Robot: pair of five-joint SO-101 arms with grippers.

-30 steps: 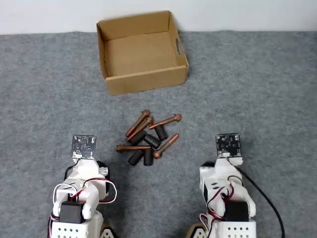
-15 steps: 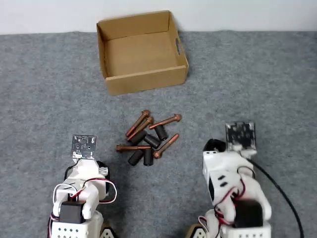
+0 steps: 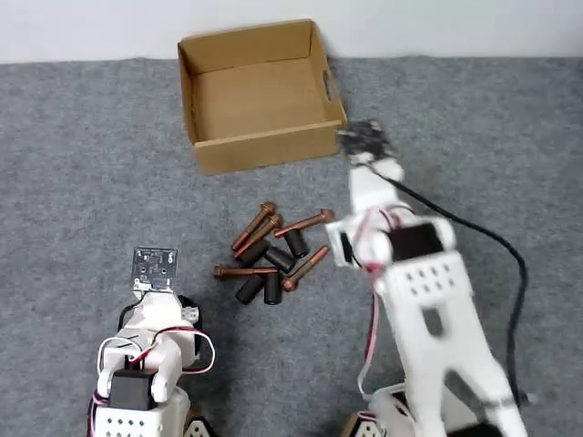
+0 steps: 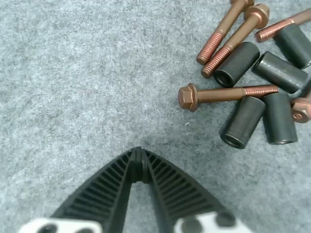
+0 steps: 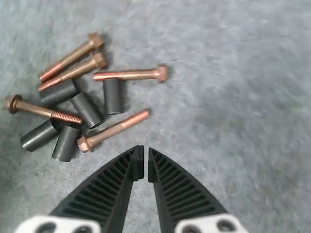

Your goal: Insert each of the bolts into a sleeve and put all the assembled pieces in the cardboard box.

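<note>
Clearances, table mat
I see bare mat between the cardboard box and the pile of bolts and sleeves, and on the left arm's side. The pile pieces touch, with few gaps. Along the pile's other side lies the right arm; whether it touches the box corner is unclear to me.

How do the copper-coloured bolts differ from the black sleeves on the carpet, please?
The copper-coloured bolts are long and slim; the black sleeves are short and thick. Each bolt has a hexagonal head and a threaded end, whereas each sleeve is a plain hollow tube. Both, five each, lie loose in one pile on the grey carpet, outside the cardboard box.
</note>
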